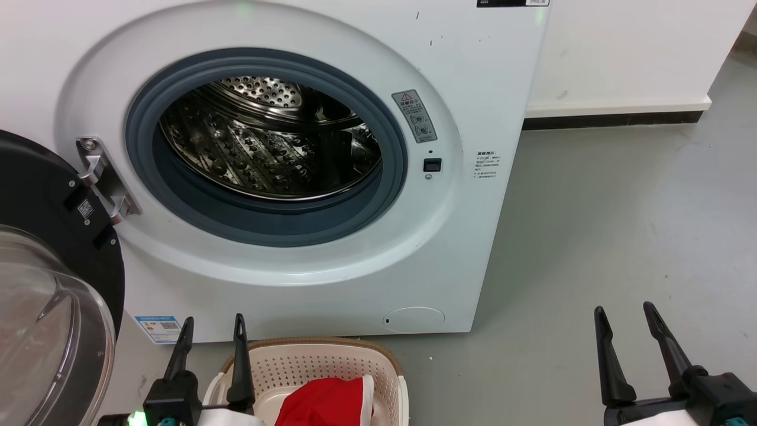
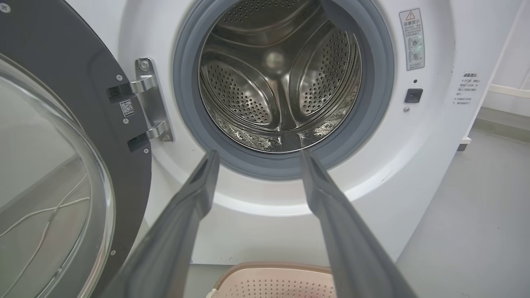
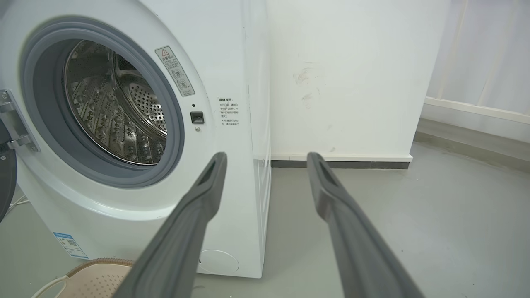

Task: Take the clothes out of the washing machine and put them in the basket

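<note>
The left gripper [image 1: 214, 319] is hovering with fingers spread and nothing between them, over the left end of the cream basket [image 1: 331, 362]. A red garment with white trim [image 1: 322, 402] is lying in the basket, just right of this gripper. Ahead of its fingertips, the washing machine [image 1: 473, 89] is showing its steel drum [image 1: 266, 148], with its door [image 1: 35, 195] hanging open on the left. The right gripper [image 1: 624, 307], likewise spread and empty, is hanging over grey floor [image 1: 621, 225], well right of the basket.

Basket [image 1: 322, 343]: we see it cut by bottom edge | clothes [image 1: 325, 402]: cut likewise | door [image 1: 41, 201]: cut at left | label [image 1: 414, 116]: print too small for us
</note>
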### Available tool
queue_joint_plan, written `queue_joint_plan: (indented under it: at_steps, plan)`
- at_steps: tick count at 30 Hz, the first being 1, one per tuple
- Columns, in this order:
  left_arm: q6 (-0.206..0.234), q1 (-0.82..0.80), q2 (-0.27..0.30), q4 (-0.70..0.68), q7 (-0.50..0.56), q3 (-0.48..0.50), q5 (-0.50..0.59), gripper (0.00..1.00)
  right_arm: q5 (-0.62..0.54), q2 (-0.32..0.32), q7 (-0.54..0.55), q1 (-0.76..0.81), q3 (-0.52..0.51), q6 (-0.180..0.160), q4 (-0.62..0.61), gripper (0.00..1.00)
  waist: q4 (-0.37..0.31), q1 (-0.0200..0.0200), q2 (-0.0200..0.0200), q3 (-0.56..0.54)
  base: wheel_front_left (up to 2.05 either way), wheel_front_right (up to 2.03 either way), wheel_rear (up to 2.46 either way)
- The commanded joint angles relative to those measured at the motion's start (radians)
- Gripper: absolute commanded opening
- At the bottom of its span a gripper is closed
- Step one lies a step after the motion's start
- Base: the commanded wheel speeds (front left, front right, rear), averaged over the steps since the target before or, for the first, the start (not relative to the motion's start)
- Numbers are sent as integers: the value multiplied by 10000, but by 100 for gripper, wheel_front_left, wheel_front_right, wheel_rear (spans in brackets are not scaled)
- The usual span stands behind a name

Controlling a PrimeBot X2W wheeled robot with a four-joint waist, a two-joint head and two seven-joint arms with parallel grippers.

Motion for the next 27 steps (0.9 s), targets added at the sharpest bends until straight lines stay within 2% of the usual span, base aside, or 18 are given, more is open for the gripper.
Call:
queue_joint_plan:
  at_steps: [1, 24, 25, 27]
  plan:
    - [-27, 136, -18, -51, -25, 25, 31, 100, 13, 11, -22, 160, -18, -7, 24, 100, 4, 1, 0, -32, 0, 0, 0]
    - [-160, 238, -78, -43, -25, 143, -39, 100, 41, 11, -22, 173, 62, -7, -23, 100, -62, 1, 0, -91, 0, 0, 0]
    - [-141, 147, -56, -61, 1, 142, -24, 0, 17, 0, 0, 93, 57, 0, -1, 0, -63, 1, 0, -90, 0, 0, 0]
    - [-144, 146, -59, 105, 12, 137, -37, 0, 29, 2, 12, 106, 66, 2, 155, 0, -66, 1, 0, -89, 0, 0, 0]
